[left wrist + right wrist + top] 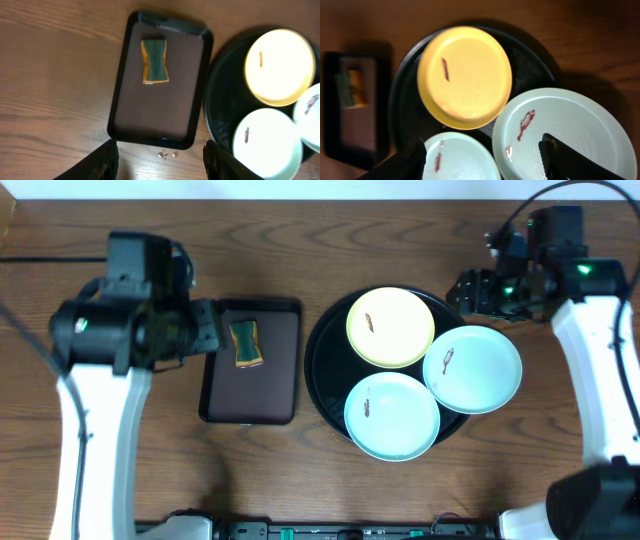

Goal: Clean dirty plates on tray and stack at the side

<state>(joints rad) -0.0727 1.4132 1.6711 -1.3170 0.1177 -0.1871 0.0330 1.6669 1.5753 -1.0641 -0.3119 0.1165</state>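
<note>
Three plates sit on the round black tray (325, 370). The pale yellow plate (390, 327) is at the back, one mint plate (392, 416) at the front, and the other mint plate (473, 369) overhangs the tray's right rim. Each has a small reddish-brown smear. The yellow plate also shows in the right wrist view (465, 77). My left gripper (160, 162) is open and empty above the table, at the left edge of the rectangular tray. My right gripper (482, 160) is open and empty above the black tray's back right rim.
A dark brown rectangular tray (252, 361) lies left of the black tray and holds a green and yellow sponge (246, 344). A few small crumbs (167, 154) lie on the wooden table beside that tray.
</note>
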